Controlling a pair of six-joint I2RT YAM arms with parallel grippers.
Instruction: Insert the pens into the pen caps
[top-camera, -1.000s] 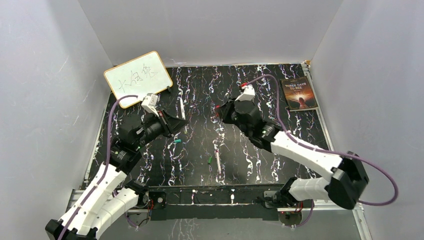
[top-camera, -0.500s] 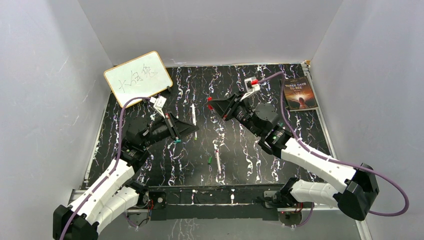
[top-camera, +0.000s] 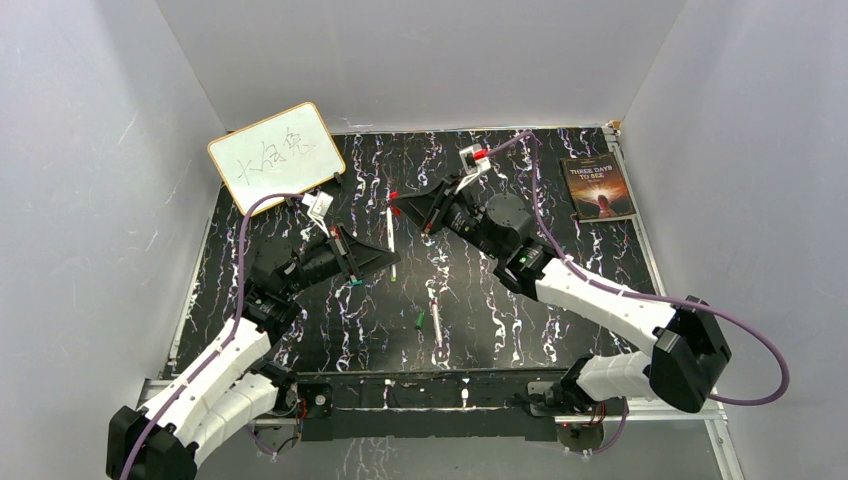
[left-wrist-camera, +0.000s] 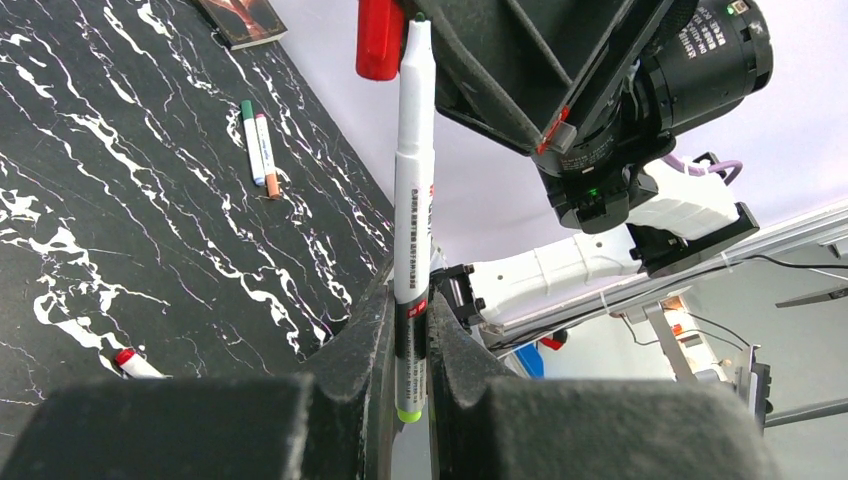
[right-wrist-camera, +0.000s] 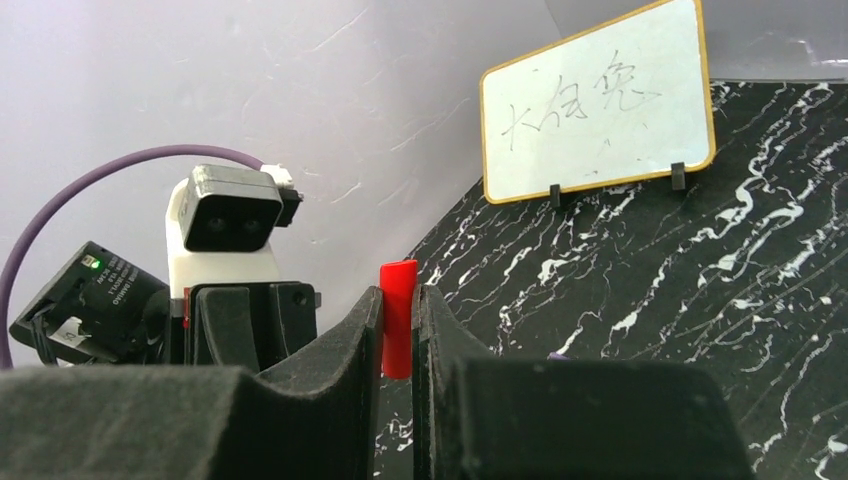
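Mia: What is the left gripper (left-wrist-camera: 412, 305) doing?

Sam: It is holding a white pen (left-wrist-camera: 414, 170). Its two fingers are squeezing the pen low down, near the yellow-green end. The pen is sticking up out of them.

Mia: And the right gripper (right-wrist-camera: 399, 300)?

Sam: Its fingers are pinching a red cap (right-wrist-camera: 398, 312). The cap is poking up between them.

Mia: Are the pen and the cap meeting?

Sam: They are sitting very close, up in the air over the middle of the black table (top-camera: 480, 330). In the left wrist view the pen's tip is sitting just beside the cap, not inside it. I cannot tell if they are touching.

Mia: What is lying on the table?

Sam: A second pen (top-camera: 436, 322) is lying flat near the front, and a green cap (top-camera: 420, 320) is lying just beside it. A teal cap (top-camera: 354, 283) is lying near the left gripper. A pen with a red end (left-wrist-camera: 130, 362) is peeking in at the bottom left of the left wrist view.

Mia: Is anything sitting at the back?

Sam: A whiteboard (top-camera: 277, 155) with writing on it is standing in the back left corner. A book (top-camera: 598, 186) is lying flat in the back right corner.
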